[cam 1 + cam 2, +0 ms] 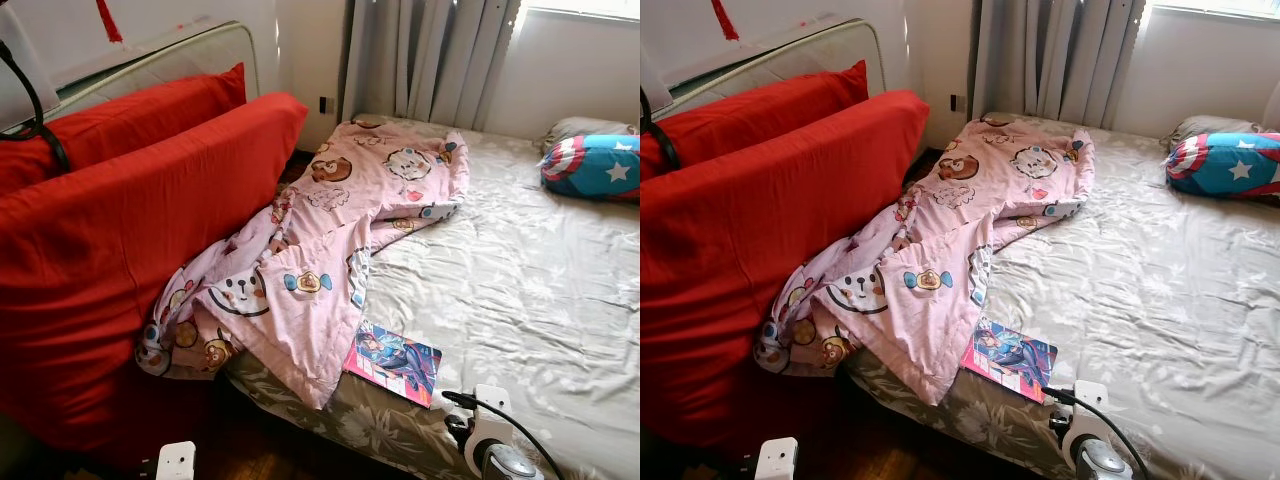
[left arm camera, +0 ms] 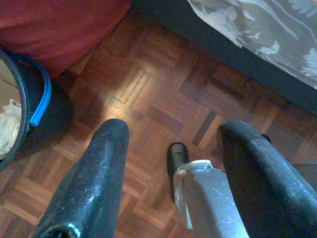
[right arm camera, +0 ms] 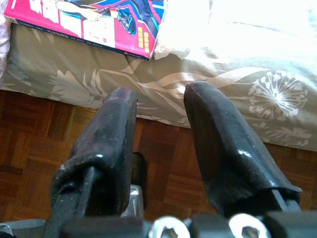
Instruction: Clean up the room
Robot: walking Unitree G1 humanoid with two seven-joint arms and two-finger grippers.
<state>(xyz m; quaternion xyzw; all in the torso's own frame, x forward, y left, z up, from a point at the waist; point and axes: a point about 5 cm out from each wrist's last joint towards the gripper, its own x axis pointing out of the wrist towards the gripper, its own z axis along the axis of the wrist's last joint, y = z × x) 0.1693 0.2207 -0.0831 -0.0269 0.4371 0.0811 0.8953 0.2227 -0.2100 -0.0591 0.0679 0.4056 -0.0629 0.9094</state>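
- One bed with a floral sheet
- One pink cartoon blanket
- One comic book
- Two red cushions
- One star-shield pillow
- One bin

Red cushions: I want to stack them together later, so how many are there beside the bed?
2. One big red cushion stands on edge against the bed's side, under the pink blanket's corner. The second red cushion stands just behind it, by the wall. More could be hidden behind.

A home bedroom: bed, cartoon blanket, window curtains.
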